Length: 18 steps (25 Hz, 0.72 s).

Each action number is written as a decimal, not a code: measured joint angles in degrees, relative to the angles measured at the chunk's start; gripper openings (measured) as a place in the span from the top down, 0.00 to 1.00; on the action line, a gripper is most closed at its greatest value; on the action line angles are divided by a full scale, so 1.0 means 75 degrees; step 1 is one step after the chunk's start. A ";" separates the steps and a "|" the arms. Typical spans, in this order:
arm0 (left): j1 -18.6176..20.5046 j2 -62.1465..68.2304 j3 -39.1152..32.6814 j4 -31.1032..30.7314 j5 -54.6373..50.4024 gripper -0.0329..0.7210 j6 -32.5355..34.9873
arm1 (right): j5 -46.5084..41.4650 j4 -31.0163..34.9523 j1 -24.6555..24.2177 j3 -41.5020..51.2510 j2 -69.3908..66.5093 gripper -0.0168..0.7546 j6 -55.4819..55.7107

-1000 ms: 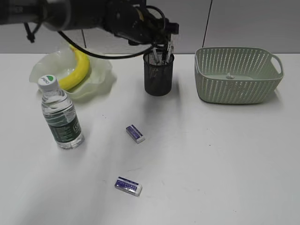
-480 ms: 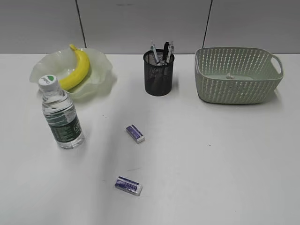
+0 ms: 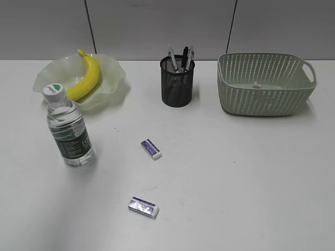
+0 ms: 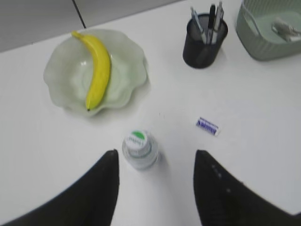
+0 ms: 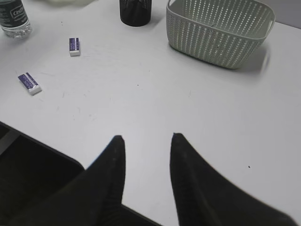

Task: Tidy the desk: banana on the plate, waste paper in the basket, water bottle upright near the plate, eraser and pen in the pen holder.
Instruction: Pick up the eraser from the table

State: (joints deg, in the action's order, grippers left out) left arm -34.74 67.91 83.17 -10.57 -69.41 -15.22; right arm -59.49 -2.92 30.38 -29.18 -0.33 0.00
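Observation:
The banana (image 3: 86, 77) lies in the wavy green plate (image 3: 52, 73). Beside the plate, the water bottle (image 3: 68, 130) stands upright. Several pens (image 3: 180, 56) stick out of the black mesh pen holder (image 3: 177, 86). Two erasers (image 3: 151, 149) (image 3: 143, 207) lie on the white desk (image 3: 251, 172). The waste paper (image 3: 256, 84) sits inside the basket (image 3: 266, 99). Neither arm shows in the exterior view. My left gripper (image 4: 156, 155) hangs open high above the bottle cap (image 4: 139, 141), holding nothing. My right gripper (image 5: 147, 139) is open and empty over bare desk.
In the right wrist view the desk's front edge (image 5: 42, 141) runs just left of the fingers, with a dark drop below it. The basket (image 5: 218, 28) stands far ahead, and both erasers (image 5: 74, 46) (image 5: 29, 83) lie to the left.
A second ago the left arm reached over the pen holder. It has since pulled back out of the exterior view, leaving the pens standing in the holder.

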 joint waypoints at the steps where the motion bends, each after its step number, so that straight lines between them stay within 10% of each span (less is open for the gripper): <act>1: 0.0000 -0.0571 -0.0609 0.0060 -0.0009 0.45 0.0002 | 0.0000 0.0000 0.0000 0.0000 0.0000 0.63 0.0000; 11: 0.0000 -0.5608 -0.5982 0.0763 0.1253 0.47 0.0026 | 0.0032 0.0000 0.0000 -0.0010 -0.0249 0.63 -0.0128; 18: 0.0000 -0.8189 -0.6752 0.0815 0.1571 0.49 0.0026 | 0.1415 0.0389 0.0000 -0.0679 -0.2198 0.63 -0.0872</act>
State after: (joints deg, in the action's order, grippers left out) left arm -34.74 6.50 32.53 -4.46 -57.62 -15.03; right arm -48.88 0.00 30.38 -34.27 -16.82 -6.54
